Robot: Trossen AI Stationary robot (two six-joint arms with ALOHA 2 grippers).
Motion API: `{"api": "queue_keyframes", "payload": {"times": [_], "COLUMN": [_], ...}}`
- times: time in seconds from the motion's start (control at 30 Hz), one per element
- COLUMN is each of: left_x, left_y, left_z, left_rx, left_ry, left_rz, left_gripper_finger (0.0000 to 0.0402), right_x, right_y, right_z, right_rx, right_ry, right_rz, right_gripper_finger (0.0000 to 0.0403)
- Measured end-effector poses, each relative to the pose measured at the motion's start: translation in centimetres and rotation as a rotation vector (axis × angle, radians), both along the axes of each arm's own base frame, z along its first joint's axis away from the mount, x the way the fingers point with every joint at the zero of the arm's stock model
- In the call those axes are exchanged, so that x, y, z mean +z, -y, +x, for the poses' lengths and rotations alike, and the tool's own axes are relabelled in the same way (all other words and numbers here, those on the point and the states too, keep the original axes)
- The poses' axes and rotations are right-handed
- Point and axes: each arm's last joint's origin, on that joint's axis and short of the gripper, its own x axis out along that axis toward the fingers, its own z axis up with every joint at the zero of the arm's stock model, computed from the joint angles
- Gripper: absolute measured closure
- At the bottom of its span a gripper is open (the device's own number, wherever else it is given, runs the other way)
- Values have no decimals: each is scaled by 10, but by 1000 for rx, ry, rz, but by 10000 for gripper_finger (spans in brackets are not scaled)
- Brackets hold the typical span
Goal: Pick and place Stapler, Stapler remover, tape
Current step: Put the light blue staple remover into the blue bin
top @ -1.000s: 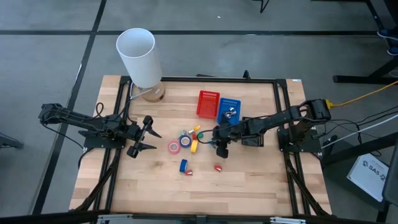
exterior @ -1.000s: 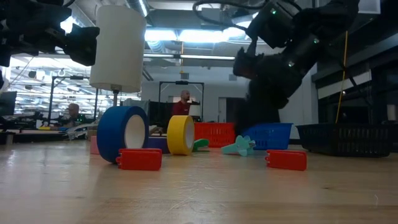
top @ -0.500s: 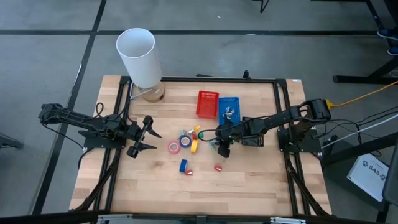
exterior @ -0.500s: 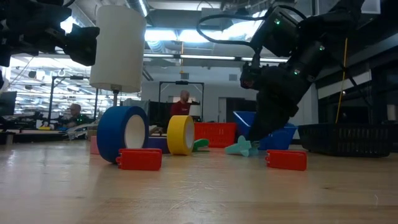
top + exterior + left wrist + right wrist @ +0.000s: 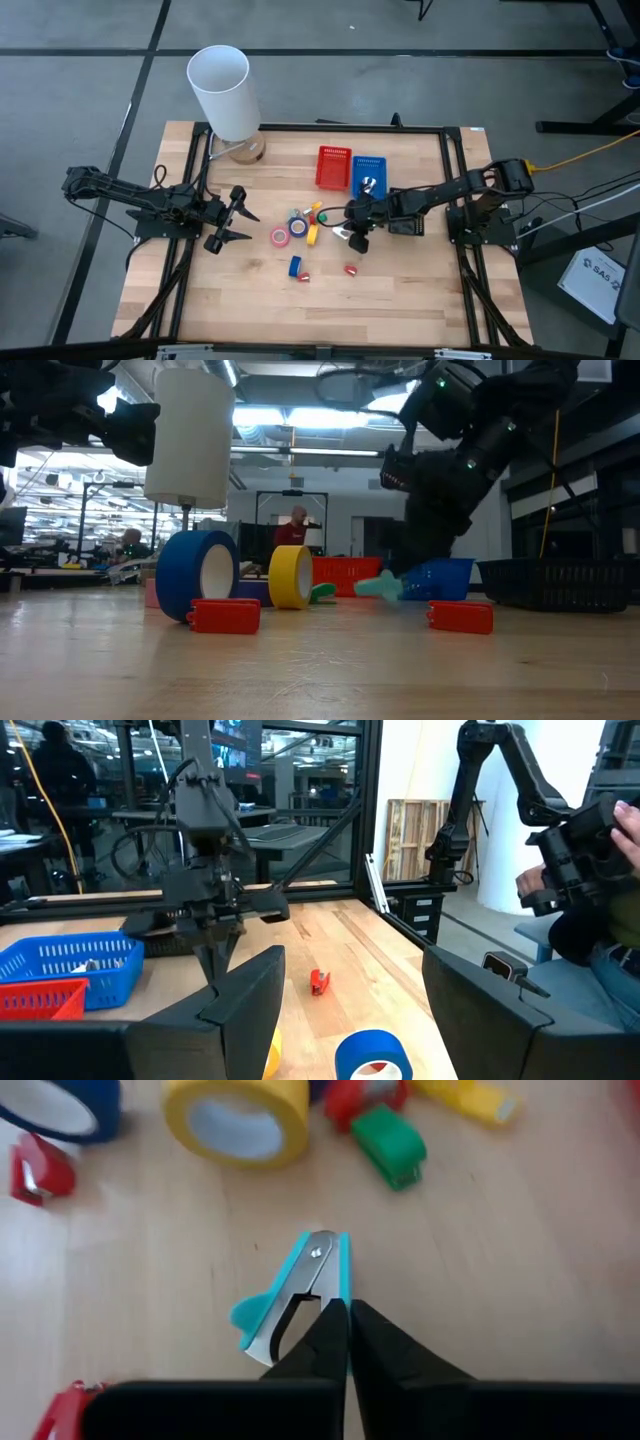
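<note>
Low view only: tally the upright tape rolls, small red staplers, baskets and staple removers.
Upright tape rolls: 2 (blue, yellow)
Small red staplers: 2
Baskets: 2 (red, blue)
Teal staple remover: 1, held by the right gripper
Total: 7

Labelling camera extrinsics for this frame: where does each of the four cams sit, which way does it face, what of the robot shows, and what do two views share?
High: overhead, straight down on the table; both arms, left gripper open, right gripper.
Low: tabletop level, facing the room; right arm to the right of the blue tape roll and yellow tape roll.
Left wrist: looks past its own fingers across the table at the right arm.
Right wrist: looks down past its shut fingers on the teal staple remover.
Shared: low and right wrist both show the staple remover, held.
</note>
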Motion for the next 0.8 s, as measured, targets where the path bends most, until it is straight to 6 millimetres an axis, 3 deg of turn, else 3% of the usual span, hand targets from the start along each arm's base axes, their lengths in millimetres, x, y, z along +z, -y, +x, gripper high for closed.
{"api": "queue_keyframes", "payload": {"times": [0.2,0.4,0.53,0.8], "left_x": [0,0,0,0], "left_y": [0,0,0,0], "left_z": [0,0,0,0], "left_rx": [0,0,0,0], "left_ry": [0,0,-1,-3], "left_rz": [-1,0,0,0], "left_gripper_finger": [167,166,166,166], "right_x": [21,61,89,116], "right_y": [-2,0,10,45], "right_z": [7,7,-6,-41], "right_rx": [71,228,346,250], "right_ry": [0,19,102,69], "right_rz": [-16,-77,-71,-157], "right_gripper_finger": [400,401,401,402]}}
